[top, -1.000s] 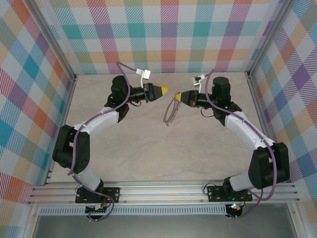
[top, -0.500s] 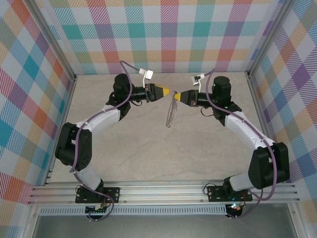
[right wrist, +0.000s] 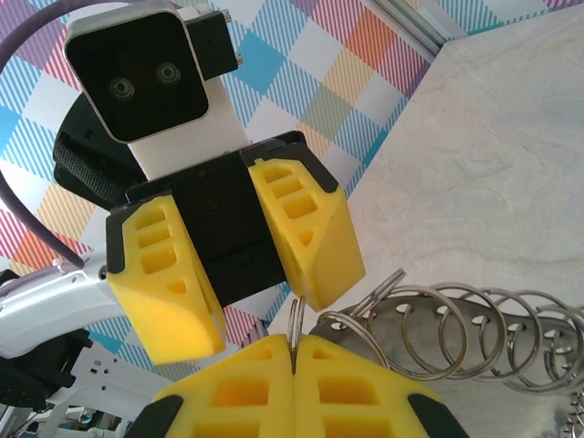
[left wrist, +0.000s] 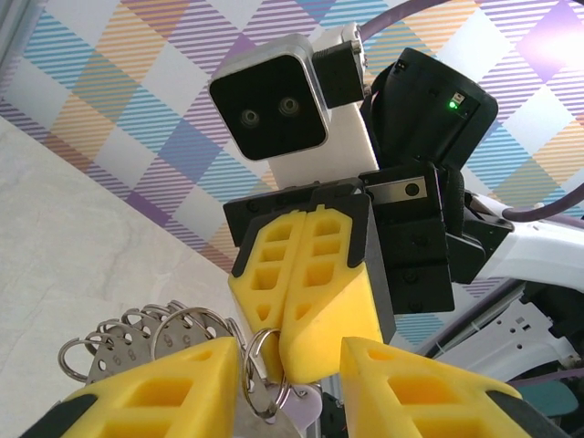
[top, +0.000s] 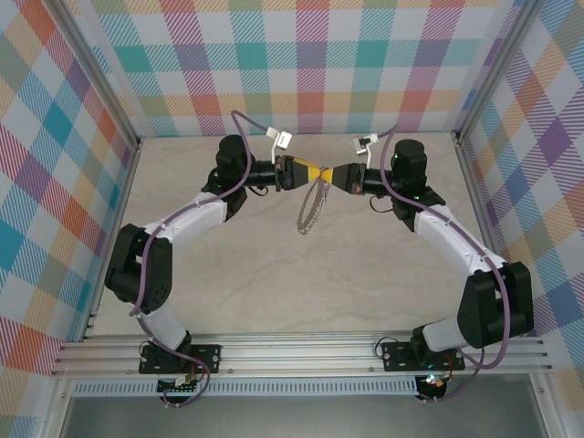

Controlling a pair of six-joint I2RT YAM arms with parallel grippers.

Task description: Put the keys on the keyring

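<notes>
1. Your right claw (right wrist: 294, 354) is clamped shut on a small loop (right wrist: 297, 321) of the keyring (top: 310, 208). The hoop dangles under it in mid-air, above the far middle of the table (top: 274, 274).
2. Your left claw (right wrist: 263, 324) sits nose to nose with it, fingers apart. I see nothing pinched in that gap.
3. The key (left wrist: 307, 400) shows its lilac head low between your left fingers, right by that loop. I can't tell whether it's touching either one.
4. Expect a tiny, light, slick key that twists easily, so take it flat across the head and leave the shaft free.
5. The hoop looks stiff but swings and jangles, so grip the rim close to the loop you're working on.
6. Below is smooth, pale marbled tabletop, so a dropped key would likely skid. Plaid walls (top: 301, 82) close in three sides, but there's room.
</notes>
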